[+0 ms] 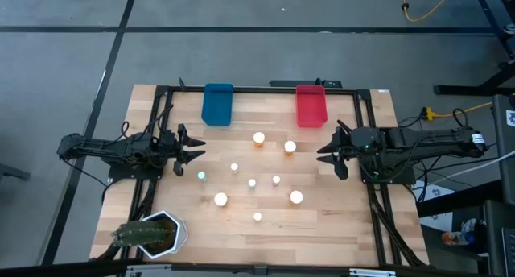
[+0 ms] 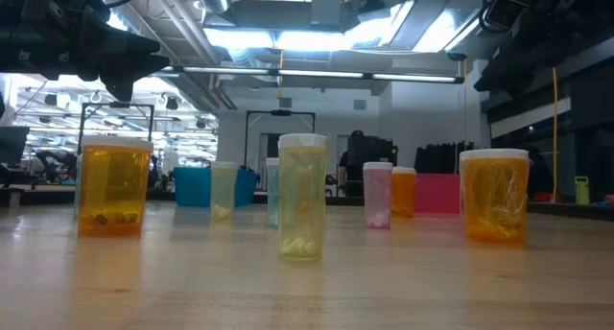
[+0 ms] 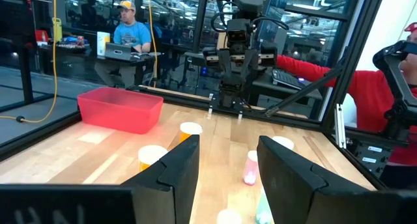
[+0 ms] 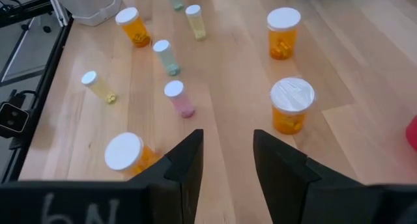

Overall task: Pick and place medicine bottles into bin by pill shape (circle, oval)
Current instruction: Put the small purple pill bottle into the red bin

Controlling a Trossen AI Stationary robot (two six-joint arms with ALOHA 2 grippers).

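Several medicine bottles with white caps stand upright on the wooden table between my arms, amber ones (image 1: 259, 138) (image 1: 290, 146) and smaller pale ones (image 1: 252, 183) (image 1: 276, 179). The low view shows amber (image 2: 115, 186), pale yellow (image 2: 301, 198) and pink (image 2: 377, 194) bottles. The blue bin (image 1: 217, 104) and the red bin (image 1: 311, 105) sit at the far edge. My left gripper (image 1: 197, 149) (image 3: 228, 146) hangs open at the table's left, pointing level at the bottles. My right gripper (image 1: 323, 154) (image 4: 227, 136) hangs open at the right, slanting down above the table, an amber bottle (image 4: 291, 105) ahead of it.
A green plant in a white pot (image 1: 149, 233) stands at the near left corner. A black frame (image 1: 372, 148) runs around the table's sides. Beyond the table, a person in a red sleeve (image 3: 313, 71) and a seated person (image 3: 130, 32) show in the left wrist view.
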